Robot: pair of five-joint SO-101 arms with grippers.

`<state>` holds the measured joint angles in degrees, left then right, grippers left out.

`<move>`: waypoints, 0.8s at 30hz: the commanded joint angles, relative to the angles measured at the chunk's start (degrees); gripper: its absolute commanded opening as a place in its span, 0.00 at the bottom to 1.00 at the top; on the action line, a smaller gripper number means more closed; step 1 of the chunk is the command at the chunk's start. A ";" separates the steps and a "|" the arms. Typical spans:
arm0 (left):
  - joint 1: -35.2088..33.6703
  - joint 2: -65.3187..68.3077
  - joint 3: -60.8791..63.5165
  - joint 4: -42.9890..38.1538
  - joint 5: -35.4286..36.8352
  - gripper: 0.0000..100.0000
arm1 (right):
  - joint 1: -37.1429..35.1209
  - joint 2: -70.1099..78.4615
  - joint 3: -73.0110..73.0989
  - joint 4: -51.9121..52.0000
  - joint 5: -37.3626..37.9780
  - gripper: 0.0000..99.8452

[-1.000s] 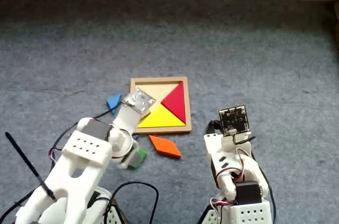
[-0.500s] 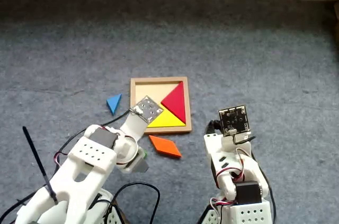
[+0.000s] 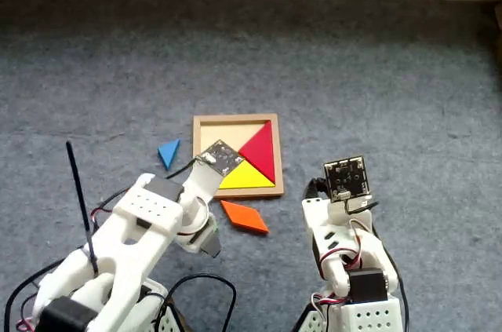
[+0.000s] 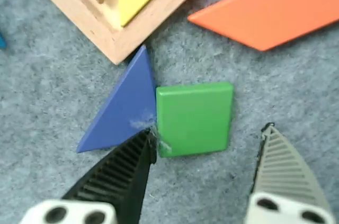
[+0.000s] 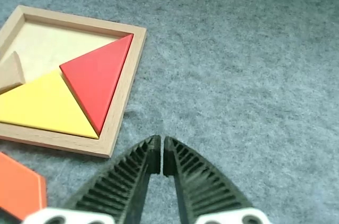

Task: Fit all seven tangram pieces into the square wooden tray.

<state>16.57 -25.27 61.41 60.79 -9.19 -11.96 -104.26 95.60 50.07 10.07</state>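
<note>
Hovering low over the green square [image 4: 194, 118] with the left gripper [image 4: 210, 132], jaws spread wide and gripping nothing. Touching the black fingertip [image 4: 150, 139] to one corner of that square, or very nearly so. Standing the pale fingertip [image 4: 269, 131] just off the opposite side.

Resting the square flat on the grey carpet [image 3: 376, 73], one edge against a dark blue triangle [image 4: 122, 110]. Pointing one tip of that triangle at a corner of the square wooden tray [image 4: 100, 25], just beside it. Covering the tray's near left corner, in the high view, with the wrist of the left arm [image 3: 149, 226].

Seating a red triangle [image 3: 263, 151] in the tray's right part and a yellow triangle [image 3: 249, 178] along its near side, the two meeting edge to edge. Showing a tan wedge [image 5: 10, 70] in the tray's left part, with too little of it in sight to name. Leaving an orange parallelogram [image 3: 245, 216] on the carpet just near of the tray and a light blue triangle [image 3: 168, 151] just left of it, both outside.

Pointing the right gripper [image 5: 161, 156] at bare carpet near and right of the tray, jaws closed almost tip to tip on nothing, apart from the pieces.
</note>
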 commanded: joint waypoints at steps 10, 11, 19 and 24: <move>0.92 7.52 -6.46 -0.35 0.62 0.10 | -1.01 -0.66 0.48 -1.54 0.18 0.03; 0.92 7.43 -6.37 -0.35 0.62 0.09 | -1.01 -0.66 0.48 -1.54 0.18 0.03; 1.01 7.25 -6.29 -0.26 0.62 0.09 | -1.01 -0.66 0.48 -1.54 0.18 0.03; 1.10 0.57 -4.26 -0.26 0.44 0.09 | -1.01 -0.66 0.48 -1.54 0.18 0.03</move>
<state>17.01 -20.35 56.48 60.79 -9.19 -11.96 -104.26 95.60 50.07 10.07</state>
